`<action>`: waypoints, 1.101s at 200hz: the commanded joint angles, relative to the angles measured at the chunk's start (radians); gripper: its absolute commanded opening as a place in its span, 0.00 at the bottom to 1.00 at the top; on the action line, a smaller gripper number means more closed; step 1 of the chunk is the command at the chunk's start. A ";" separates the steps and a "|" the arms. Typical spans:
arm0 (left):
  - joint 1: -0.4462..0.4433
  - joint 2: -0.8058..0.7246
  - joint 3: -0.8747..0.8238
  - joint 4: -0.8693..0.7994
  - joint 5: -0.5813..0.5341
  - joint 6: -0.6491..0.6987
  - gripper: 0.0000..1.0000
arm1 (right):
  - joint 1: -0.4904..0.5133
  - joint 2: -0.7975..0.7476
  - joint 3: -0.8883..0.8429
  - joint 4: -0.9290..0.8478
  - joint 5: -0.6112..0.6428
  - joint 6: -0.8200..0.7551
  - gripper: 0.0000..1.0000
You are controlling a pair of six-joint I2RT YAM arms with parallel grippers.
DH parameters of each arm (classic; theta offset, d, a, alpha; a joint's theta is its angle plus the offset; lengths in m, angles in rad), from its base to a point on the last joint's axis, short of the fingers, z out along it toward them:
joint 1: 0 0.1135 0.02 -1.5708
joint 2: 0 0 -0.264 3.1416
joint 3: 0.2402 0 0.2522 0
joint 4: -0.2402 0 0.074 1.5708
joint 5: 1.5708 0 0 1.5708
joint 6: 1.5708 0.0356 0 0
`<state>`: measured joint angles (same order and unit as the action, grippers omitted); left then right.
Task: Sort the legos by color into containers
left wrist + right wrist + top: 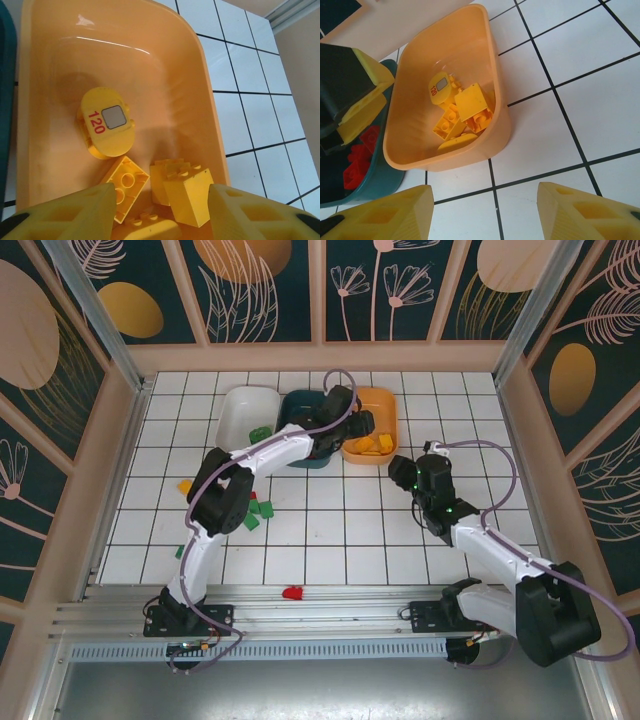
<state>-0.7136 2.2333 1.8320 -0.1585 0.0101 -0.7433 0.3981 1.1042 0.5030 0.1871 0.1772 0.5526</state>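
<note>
Sorting is judged partly done. Yellow plastic bricks (107,122) are gathered in the shallow orange tray (385,398) at twelve o'clock on the white tiled worktop (330,540). Red bricks (355,165) lie in the dark teal tray (293,412), and a green brick (262,432) in the white tray (238,405). Left loose (toward eight o'clock) are several green bricks (255,512), an orange-yellow brick (184,486) and a red brick (292,592). The left fingers (75,215) are held apart and empty over the orange tray; the right fingers (385,215) are likewise apart.
</note>
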 commanded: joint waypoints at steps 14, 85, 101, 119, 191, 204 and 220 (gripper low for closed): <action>0.006 -0.243 -0.195 0.054 -0.149 0.028 0.60 | 0.010 -0.024 -0.003 0.038 -0.032 -0.022 0.58; 0.338 -0.834 -0.956 0.128 -0.170 -0.191 0.72 | 0.164 0.041 0.066 0.028 0.026 -0.099 0.59; 0.438 -0.902 -1.035 0.066 -0.164 -0.198 0.75 | 0.175 0.049 0.072 0.028 0.022 -0.102 0.59; 0.562 -0.945 -1.102 0.027 -0.112 -0.205 0.82 | 0.182 0.055 0.071 0.038 0.015 -0.102 0.59; 0.763 -0.951 -1.156 -0.085 -0.173 -0.217 0.98 | 0.188 0.083 0.076 0.047 0.007 -0.106 0.60; 0.777 -0.928 -1.151 -0.092 -0.176 -0.209 0.97 | 0.188 0.080 0.075 0.045 0.009 -0.106 0.60; 0.783 -0.885 -1.137 -0.095 -0.183 -0.203 0.94 | 0.188 0.080 0.075 0.046 0.007 -0.107 0.60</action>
<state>0.0559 1.3010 0.6907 -0.2134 -0.1455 -0.9489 0.5777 1.1812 0.5480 0.1997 0.1658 0.4686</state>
